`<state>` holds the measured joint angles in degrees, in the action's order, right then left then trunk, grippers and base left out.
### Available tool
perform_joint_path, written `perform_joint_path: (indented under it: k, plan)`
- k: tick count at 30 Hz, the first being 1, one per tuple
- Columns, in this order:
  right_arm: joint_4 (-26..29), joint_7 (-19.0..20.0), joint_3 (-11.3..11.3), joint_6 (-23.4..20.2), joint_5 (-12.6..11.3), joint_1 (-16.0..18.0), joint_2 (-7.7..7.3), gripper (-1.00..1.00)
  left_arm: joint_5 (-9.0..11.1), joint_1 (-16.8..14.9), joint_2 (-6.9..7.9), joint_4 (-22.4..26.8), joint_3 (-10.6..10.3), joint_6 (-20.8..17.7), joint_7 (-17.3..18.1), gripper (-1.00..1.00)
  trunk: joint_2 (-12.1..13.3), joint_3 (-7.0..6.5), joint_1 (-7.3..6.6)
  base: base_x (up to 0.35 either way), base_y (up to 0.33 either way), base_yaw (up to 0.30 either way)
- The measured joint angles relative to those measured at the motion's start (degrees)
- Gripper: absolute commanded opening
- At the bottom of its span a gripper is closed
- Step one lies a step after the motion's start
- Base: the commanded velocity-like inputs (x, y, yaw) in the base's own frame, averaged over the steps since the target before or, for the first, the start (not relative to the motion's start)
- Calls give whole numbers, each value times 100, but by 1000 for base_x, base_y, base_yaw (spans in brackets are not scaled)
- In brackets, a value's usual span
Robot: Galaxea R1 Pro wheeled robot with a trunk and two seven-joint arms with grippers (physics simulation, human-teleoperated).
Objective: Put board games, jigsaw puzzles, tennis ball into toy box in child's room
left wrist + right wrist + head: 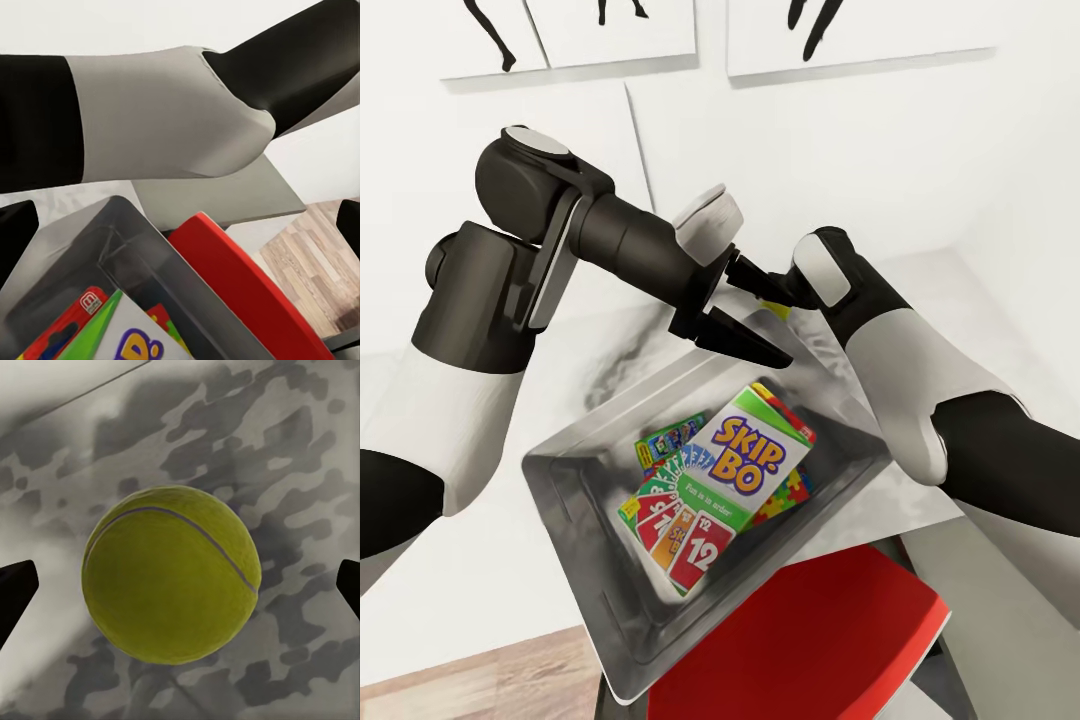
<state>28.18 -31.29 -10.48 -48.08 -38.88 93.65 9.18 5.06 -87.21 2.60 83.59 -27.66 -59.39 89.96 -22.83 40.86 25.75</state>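
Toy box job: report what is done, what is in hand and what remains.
Done: the green-white-red Skip-Bo box lies in the shallow light-grey toy box, on top of a jigsaw-patterned box and a green-edged card game box. In hand: the right end effector is open around the yellow-green tennis ball, not yet gripped. Left: bin the ball; other toys cannot be confirmed.

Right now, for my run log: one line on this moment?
right gripper: open, around tennis ball | left gripper: open | toy box: Skip-Bo box inside
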Motion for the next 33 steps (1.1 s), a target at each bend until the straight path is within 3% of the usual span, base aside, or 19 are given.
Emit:
perform_joint_path:
  k: [33]
  plan:
    - [0,17,0,0,-7,0,-9,100,0,0,-1,0,-9,0,0,100,0,101,0,0,0,0]
